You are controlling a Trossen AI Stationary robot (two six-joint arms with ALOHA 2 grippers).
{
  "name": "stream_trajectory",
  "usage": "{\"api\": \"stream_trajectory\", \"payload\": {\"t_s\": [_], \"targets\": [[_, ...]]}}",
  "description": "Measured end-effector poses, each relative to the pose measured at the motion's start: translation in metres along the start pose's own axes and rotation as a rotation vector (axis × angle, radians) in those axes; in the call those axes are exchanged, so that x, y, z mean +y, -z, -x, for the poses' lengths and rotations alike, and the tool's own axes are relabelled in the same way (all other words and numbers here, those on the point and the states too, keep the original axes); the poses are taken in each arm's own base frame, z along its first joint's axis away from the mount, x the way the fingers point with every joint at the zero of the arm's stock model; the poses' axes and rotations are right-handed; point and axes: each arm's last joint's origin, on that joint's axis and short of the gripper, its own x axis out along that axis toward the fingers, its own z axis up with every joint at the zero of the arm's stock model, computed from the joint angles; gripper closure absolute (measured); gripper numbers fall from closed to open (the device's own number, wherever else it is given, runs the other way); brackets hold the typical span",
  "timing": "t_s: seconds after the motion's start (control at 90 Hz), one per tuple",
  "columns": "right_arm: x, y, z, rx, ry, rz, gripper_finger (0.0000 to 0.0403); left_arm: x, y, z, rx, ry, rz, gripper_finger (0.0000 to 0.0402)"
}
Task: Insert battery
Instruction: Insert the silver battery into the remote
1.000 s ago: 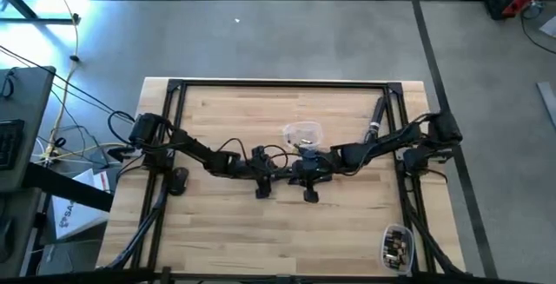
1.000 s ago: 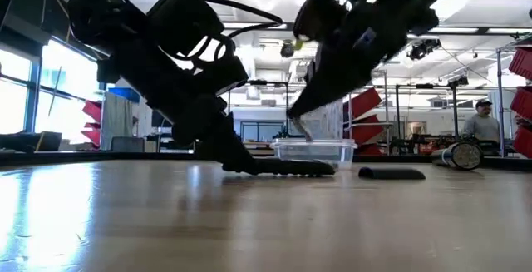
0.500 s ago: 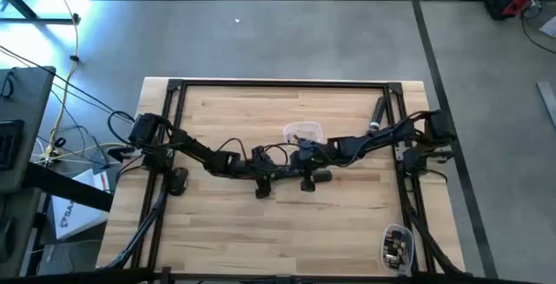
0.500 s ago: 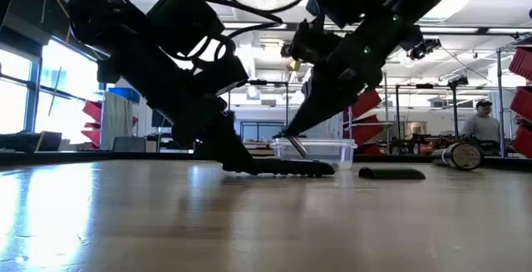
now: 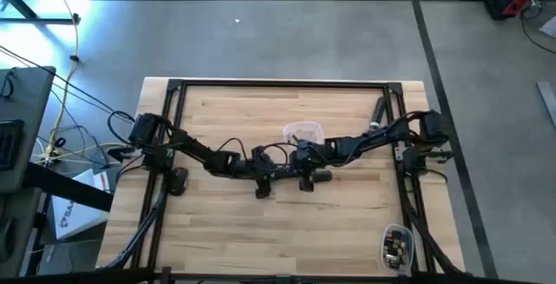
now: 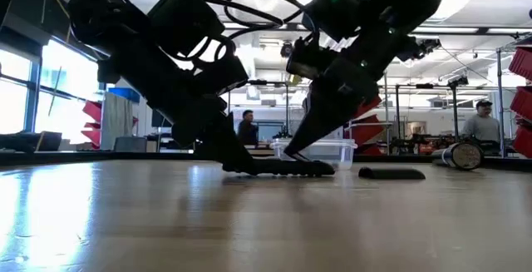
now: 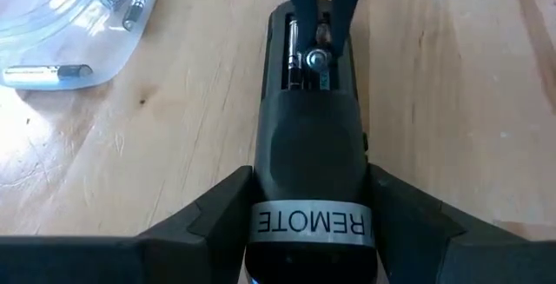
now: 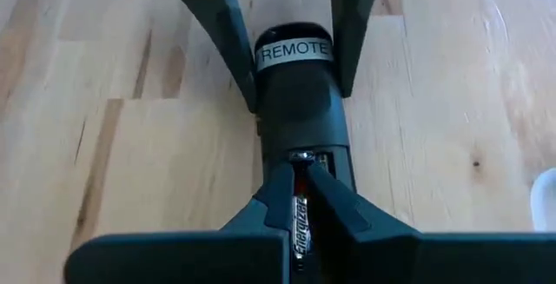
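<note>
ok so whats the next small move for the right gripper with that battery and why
Probably press the silver-and-black battery down into the black remote's open compartment. The right gripper holds it at the bay, and the left gripper clamps the remote's labelled end steady on the wooden table.

On my feeds I see 2 dark, near-black arms built from chunky jointed segments, each rising from a black base block bolted to the black frame rails along the bench [image 5: 226, 232] sides, with loose black cables looping off the links. The left gripper [image 7: 306, 232] shows 2 broad, matte black fingers that taper like wedges. The right gripper [image 8: 300, 210] has the same flat, angular fingers narrowing to slim tips, and a small green light glows on the right arm's wrist housing.
</note>
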Motion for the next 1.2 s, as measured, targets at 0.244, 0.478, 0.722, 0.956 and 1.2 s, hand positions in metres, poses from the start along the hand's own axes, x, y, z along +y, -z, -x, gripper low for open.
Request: {"api": "stream_trajectory", "payload": {"t_s": [0.244, 0.478, 0.722, 0.956, 1.2], "targets": [[0.0, 0.001, 0.0, 0.008, 0.005, -0.003, 0.0403, -0.001, 0.0, 0.0, 0.001, 0.001, 0.004, 0.022], [-0.002, 0.008, -0.015, 0.03, 0.025, -0.02, 0.0403, -0.001, 0.001, 0.0, 0.006, 0.002, 0.003, 0.022], [-0.002, 0.015, -0.017, 0.108, 0.027, -0.031, 0.0402, -0.001, 0.001, 0.0, 0.007, 0.001, 0.002, 0.022], [-0.001, 0.015, -0.014, 0.12, 0.02, -0.033, 0.0402, 0.0, 0.001, 0.0, 0.007, 0.0, 0.001, 0.022], [0.0, 0.01, 0.01, 0.117, 0.02, -0.03, 0.0402, -0.001, 0.0, 0.0, 0.005, 0.0, 0.002, 0.022]]}}
